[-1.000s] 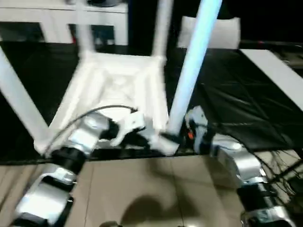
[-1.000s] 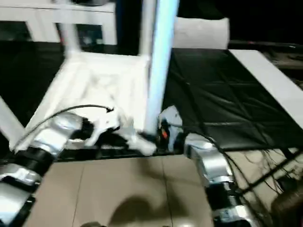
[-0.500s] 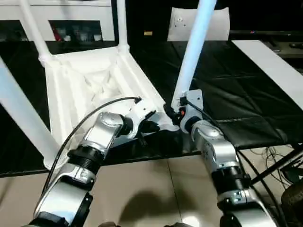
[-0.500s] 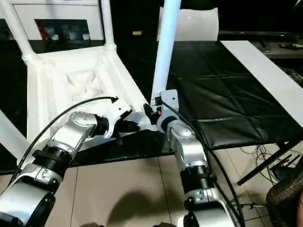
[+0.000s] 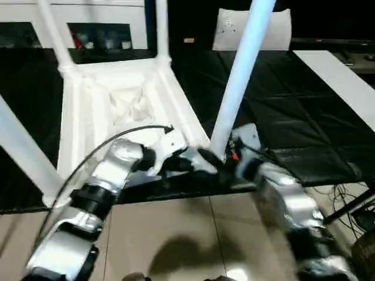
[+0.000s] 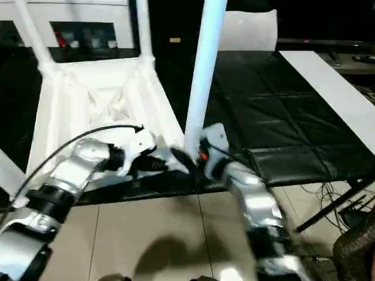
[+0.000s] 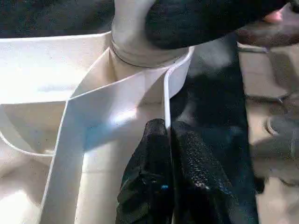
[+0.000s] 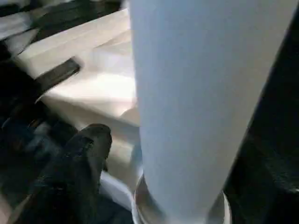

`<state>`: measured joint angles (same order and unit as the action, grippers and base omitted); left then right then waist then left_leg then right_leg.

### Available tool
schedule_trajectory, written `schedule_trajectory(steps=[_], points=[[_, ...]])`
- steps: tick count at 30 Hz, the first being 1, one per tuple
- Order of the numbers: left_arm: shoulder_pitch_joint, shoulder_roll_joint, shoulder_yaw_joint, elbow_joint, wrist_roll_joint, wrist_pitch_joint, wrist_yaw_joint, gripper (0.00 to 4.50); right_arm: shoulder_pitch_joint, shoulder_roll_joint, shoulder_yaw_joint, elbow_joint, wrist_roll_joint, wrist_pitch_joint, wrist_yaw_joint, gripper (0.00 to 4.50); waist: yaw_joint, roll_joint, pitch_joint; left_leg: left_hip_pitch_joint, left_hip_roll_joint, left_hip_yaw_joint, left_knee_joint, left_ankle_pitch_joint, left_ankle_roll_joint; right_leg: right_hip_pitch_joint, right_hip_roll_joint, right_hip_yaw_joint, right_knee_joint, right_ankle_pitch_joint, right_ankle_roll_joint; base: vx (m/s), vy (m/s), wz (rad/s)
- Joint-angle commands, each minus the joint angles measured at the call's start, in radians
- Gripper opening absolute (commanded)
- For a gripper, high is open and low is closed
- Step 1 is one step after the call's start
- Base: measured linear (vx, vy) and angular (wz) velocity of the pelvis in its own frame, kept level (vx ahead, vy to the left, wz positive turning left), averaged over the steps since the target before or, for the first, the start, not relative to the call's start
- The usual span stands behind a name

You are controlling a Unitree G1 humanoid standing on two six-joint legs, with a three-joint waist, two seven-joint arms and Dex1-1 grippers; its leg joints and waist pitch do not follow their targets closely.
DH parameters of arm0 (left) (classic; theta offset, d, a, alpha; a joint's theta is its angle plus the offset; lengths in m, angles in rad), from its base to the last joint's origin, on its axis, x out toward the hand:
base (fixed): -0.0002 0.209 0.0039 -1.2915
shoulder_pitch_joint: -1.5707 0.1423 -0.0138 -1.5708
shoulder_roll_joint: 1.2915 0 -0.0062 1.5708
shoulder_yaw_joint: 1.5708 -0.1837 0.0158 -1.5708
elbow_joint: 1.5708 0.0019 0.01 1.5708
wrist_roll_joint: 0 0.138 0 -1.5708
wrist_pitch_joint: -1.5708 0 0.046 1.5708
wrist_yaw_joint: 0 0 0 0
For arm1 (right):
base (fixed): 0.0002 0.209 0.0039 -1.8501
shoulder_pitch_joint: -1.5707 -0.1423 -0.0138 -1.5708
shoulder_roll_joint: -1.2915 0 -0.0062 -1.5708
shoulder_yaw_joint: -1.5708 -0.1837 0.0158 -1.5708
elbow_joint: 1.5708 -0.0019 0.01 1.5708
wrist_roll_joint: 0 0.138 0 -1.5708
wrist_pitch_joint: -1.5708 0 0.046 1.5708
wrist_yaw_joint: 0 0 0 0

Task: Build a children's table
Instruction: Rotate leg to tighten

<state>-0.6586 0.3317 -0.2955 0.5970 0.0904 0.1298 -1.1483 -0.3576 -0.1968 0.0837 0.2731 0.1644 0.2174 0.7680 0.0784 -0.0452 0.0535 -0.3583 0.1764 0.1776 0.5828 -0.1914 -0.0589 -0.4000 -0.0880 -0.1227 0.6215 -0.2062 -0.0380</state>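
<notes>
The children's table lies upside down on the black mat, its ribbed top (image 5: pixel 111 111) facing up. Three legs stand in its sockets at the back left (image 5: pixel 53 35), back right (image 5: pixel 162 29) and near left (image 5: pixel 23 146). The near-right leg (image 5: pixel 240 76) rises from the front corner socket. My left gripper (image 5: pixel 196 161) is shut on the top's thin rim beside that socket, its fingers (image 7: pixel 149 154) pinching the wall. At the foot of that leg my right gripper (image 5: pixel 222 159) is open, and one finger (image 8: pixel 91 140) stands clear of the leg.
A white cabinet (image 5: pixel 88 12) with dark openings runs along the back. A white cushion-like bag (image 5: pixel 278 29) sits behind the near-right leg. A white board (image 5: pixel 340 82) lies on the mat (image 5: pixel 281 99) at the right. Tiled floor (image 5: pixel 176 234) and cables (image 5: pixel 351 199) are in front.
My right gripper has opened off the foot of the near-right leg, and that arm is in motion. The left gripper stays shut on the rim. The camera has shifted.
</notes>
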Motion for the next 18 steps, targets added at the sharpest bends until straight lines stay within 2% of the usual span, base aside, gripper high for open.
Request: schedule_trajectory(steps=[1,4,6,9,14,15,18], points=[[-0.005,0.014,-0.047,-0.013,-0.019,-0.076,-0.13,0.0,0.0,-0.055,0.022,-0.033,0.024,-0.005,0.131,4.09,0.007,0.006,-0.066,0.002,0.064,-0.021,-0.056,-0.093,0.095,0.074,-0.088,0.08,-0.067,-0.014,-0.214,0.0,0.0,0.0],[-0.008,0.034,-0.064,-0.007,-0.021,-0.103,-0.189,0.0,-0.005,-0.1,0.036,-0.029,0.027,-0.017,0.202,4.09,0.018,0.008,-0.066,0.008,0.067,-0.019,-0.056,-0.1,0.086,0.068,-0.087,0.081,-0.068,-0.026,-0.217,0.0,0.0,0.0],[-0.018,0.061,-0.096,0.019,-0.008,-0.16,-0.26,0.0,-0.021,-0.161,0.07,-0.001,0.019,-0.068,0.31,4.09,0.024,0.011,-0.064,0.008,0.067,-0.02,-0.057,-0.126,0.073,0.068,-0.087,0.078,-0.07,-0.056,-0.214,0.0,0.0,0.0],[-0.02,0.082,-0.127,0.02,-0.008,-0.186,-0.336,0.0,-0.039,-0.198,0.084,0.01,0.052,-0.055,0.417,4.09,0.034,0.009,-0.064,0.009,0.072,-0.019,-0.057,-0.131,0.065,0.069,-0.089,0.079,-0.069,-0.07,-0.216,0.0,0.0,0.0],[-0.027,0.092,-0.149,0.028,0.0,-0.225,-0.383,0.0,-0.06,-0.226,0.103,0.02,0.081,-0.023,0.518,3.65,0.042,0.009,-0.064,0.009,0.073,-0.02,-0.056,-0.136,0.061,0.068,-0.091,0.077,-0.069,-0.095,-0.213,0.0,0.0,0.0],[-0.029,0.097,-0.157,0.03,0.006,-0.237,-0.398,0.0,-0.067,-0.235,0.114,0.023,0.086,-0.014,0.549,3.46,0.047,0.006,-0.064,0.008,0.072,-0.02,-0.056,-0.132,0.061,0.069,-0.091,0.076,-0.07,-0.108,-0.209,0.0,0.0,0.0],[-0.035,0.104,-0.172,0.041,0.012,-0.265,-0.427,0.0,-0.08,-0.247,0.133,0.035,0.095,-0.007,0.601,3.28,0.052,0.006,-0.066,0.01,0.073,-0.02,-0.056,-0.128,0.054,0.068,-0.092,0.077,-0.07,-0.115,-0.203,0.0,0.0,0.0]])
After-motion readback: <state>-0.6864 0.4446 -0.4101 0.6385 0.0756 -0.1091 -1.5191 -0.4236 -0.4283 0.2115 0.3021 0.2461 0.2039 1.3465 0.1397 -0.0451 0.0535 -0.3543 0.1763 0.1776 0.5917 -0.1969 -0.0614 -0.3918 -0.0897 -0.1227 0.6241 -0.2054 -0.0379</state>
